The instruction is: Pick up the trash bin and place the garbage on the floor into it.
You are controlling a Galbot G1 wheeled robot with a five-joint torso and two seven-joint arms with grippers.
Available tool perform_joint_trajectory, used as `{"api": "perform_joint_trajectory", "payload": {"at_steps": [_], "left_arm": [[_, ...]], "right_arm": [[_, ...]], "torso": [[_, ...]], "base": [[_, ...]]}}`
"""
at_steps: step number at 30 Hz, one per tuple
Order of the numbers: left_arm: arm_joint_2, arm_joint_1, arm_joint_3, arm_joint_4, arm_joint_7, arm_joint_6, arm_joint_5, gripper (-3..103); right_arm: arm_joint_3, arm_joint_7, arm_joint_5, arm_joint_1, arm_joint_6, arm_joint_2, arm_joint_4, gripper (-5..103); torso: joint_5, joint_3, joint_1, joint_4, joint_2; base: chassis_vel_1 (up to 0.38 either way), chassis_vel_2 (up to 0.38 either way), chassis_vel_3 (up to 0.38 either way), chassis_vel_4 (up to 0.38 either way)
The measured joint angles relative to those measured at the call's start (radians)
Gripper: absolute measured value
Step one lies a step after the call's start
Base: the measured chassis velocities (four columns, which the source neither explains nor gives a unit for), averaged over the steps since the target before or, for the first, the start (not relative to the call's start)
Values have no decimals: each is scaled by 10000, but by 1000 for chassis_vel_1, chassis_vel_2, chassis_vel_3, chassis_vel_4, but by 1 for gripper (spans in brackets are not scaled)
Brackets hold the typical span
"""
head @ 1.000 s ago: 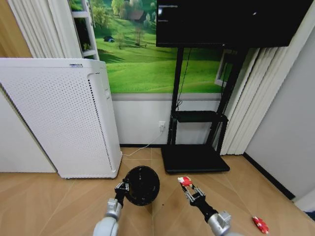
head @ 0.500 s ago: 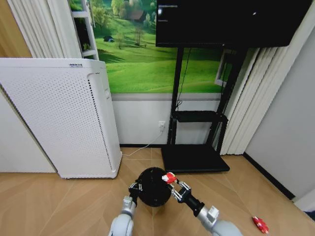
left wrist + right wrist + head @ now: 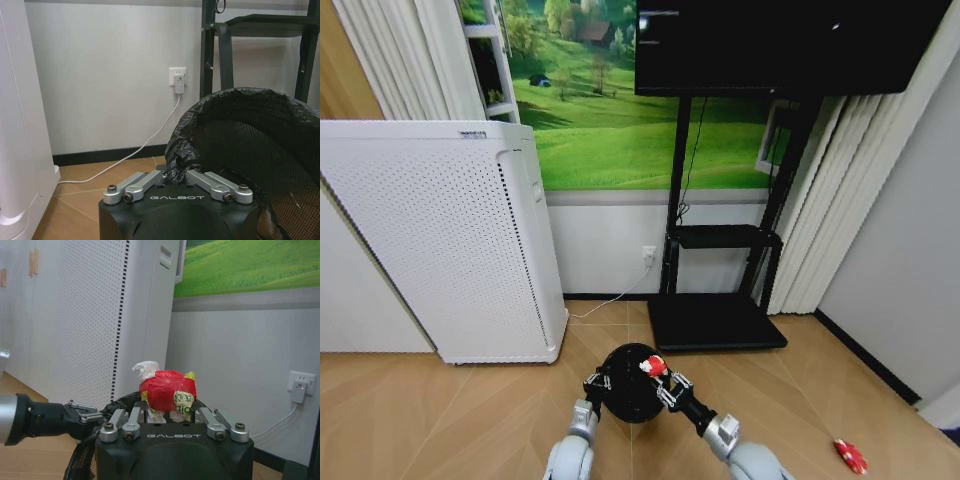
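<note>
Left gripper [image 3: 597, 383] is clamped on the liner-wrapped rim of the trash bin [image 3: 632, 382], holding it off the floor [image 3: 440, 415] in front of the white air purifier [image 3: 440, 235] and black TV stand [image 3: 715, 320]. Right gripper [image 3: 662, 385] pinches a crumpled red-and-white wrapper [image 3: 652, 366] directly over the bin opening (wrapper bulges between the fingers). Second wrapper [image 3: 849, 456] lies on the floor toward the right wall.
</note>
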Motion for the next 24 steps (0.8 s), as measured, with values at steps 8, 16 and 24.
{"api": "perform_joint_trajectory", "payload": {"at_steps": [8, 16, 24], "left_arm": [[34, 145, 0, -211, 2, 18, -62, 3], [87, 187, 0, -259, 5, 43, -138, 3], [176, 392, 1, -511, 6, 142, -213, 3]], "right_arm": [[-190, -120, -215, -123, -10, 26, 132, 47], [-160, -119, -279, -100, -44, 28, 127, 79], [-9, -88, -316, -163, -42, 24, 131, 100]], "torso": [[-8, 0, 0, -1, 0], [-24, -1, 0, 2, 0], [-19, 0, 0, 3, 0]], "base": [[0, 0, 0, 0], [0, 0, 0, 0], [0, 0, 0, 0]]}}
